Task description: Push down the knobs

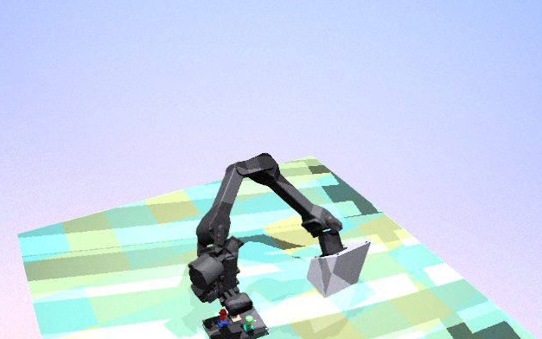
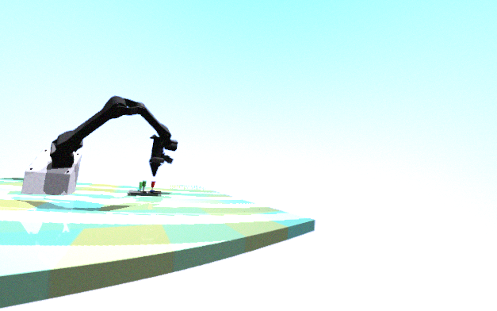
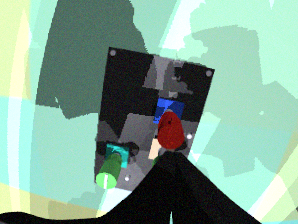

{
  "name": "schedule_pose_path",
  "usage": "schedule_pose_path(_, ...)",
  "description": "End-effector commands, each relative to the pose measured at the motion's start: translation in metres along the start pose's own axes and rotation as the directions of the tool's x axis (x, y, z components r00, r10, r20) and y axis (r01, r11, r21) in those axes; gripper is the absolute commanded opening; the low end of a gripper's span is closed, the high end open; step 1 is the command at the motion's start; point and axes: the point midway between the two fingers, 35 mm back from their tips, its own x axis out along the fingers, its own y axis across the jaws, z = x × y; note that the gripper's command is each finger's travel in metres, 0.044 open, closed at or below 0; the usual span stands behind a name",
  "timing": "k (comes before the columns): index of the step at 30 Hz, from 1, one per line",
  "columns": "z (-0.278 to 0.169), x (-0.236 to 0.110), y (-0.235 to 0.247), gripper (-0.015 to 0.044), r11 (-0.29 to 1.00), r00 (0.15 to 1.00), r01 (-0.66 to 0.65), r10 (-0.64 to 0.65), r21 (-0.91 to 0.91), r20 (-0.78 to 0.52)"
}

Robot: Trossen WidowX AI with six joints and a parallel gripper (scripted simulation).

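A dark circuit board [image 1: 258,322] [image 2: 134,191] [image 3: 127,83] stands on the patterned table. A red knob [image 1: 222,313] [image 2: 153,184] [image 3: 170,129] sits on a blue potentiometer [image 1: 222,322] [image 3: 165,107]. A green knob [image 1: 249,319] [image 2: 140,185] [image 3: 105,179] sits on a teal potentiometer [image 1: 249,328] [image 3: 117,156]. My gripper [image 1: 234,308] [image 2: 154,173] [image 3: 170,159] is shut with nothing between its fingers. Its tip points down and hangs a little above the red knob, apart from it. How deep either knob sits on its shaft is too small to tell.
The arm's pale base block [image 1: 337,268] [image 2: 51,178] stands behind the board on the table [image 1: 99,259] [image 2: 131,238]. The board is near the table's front edge in the top view. A small tan part [image 3: 154,149] sits on the board beside the red knob.
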Motion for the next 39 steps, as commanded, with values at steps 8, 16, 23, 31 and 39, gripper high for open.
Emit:
schedule_pose_path(8, 0.0, 0.016, -0.001, 0.0, 1.0, 1.0, 0.004, -0.004, -0.004, -0.001)
schedule_pose_path(16, 0.0, 0.022, -0.001, 0.0, 1.0, 1.0, 0.005, -0.005, -0.004, -0.001)
schedule_pose_path(23, 0.0, 0.021, -0.001, 0.0, 1.0, 1.0, 0.005, -0.005, -0.004, -0.001)
schedule_pose_path(31, 0.0, 0.023, -0.001, 0.0, 1.0, 1.0, 0.005, -0.005, -0.004, -0.001)
schedule_pose_path(39, 0.0, 0.025, -0.001, 0.0, 1.0, 1.0, 0.005, -0.005, -0.004, -0.001)
